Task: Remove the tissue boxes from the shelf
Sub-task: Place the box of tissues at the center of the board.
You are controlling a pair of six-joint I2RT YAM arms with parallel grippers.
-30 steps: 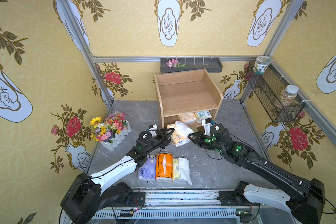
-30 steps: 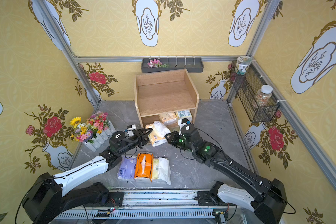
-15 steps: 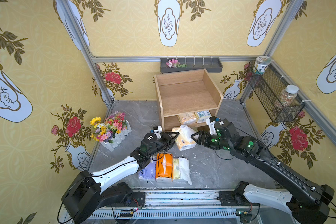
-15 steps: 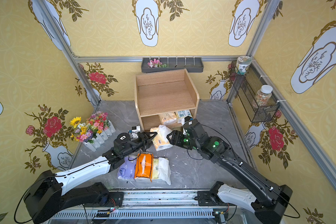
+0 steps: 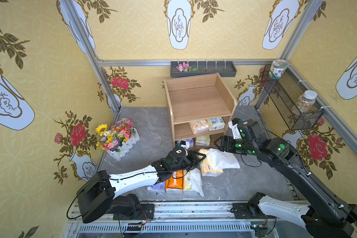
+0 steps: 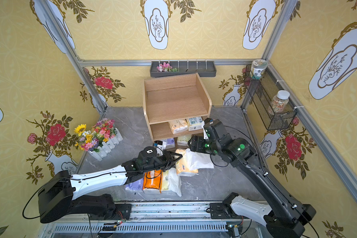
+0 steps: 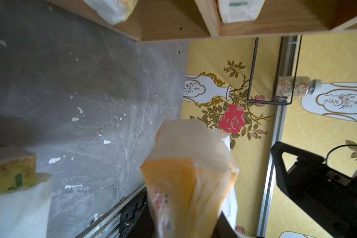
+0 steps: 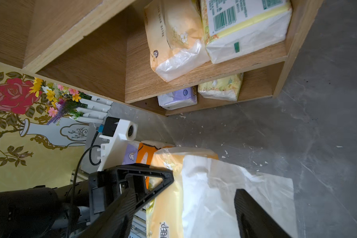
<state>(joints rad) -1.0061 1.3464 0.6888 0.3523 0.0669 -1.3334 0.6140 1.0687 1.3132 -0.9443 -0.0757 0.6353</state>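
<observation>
While the left gripper (image 5: 201, 159) clamps one end of a yellow tissue pack (image 5: 211, 168) at frame centre, in front of the shelf (image 5: 196, 103), the right gripper (image 5: 217, 144) stands wide open just beside the pack's white wrapper end. Four shelf packs (image 5: 196, 126) sit two per lower tier; three floor packs (image 5: 174, 181) lie side by side at lower centre.

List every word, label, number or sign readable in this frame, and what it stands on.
No text reads with certainty.
On the pale yellow tissue pack before the shelf: dark print, cropped and sideways, unreadable.
On the white tissue pack, middle tier: barcode and fine print, too small.
On the cream-orange tissue pack beside it: column of characters, too small.
On the jar label: blurred.
</observation>
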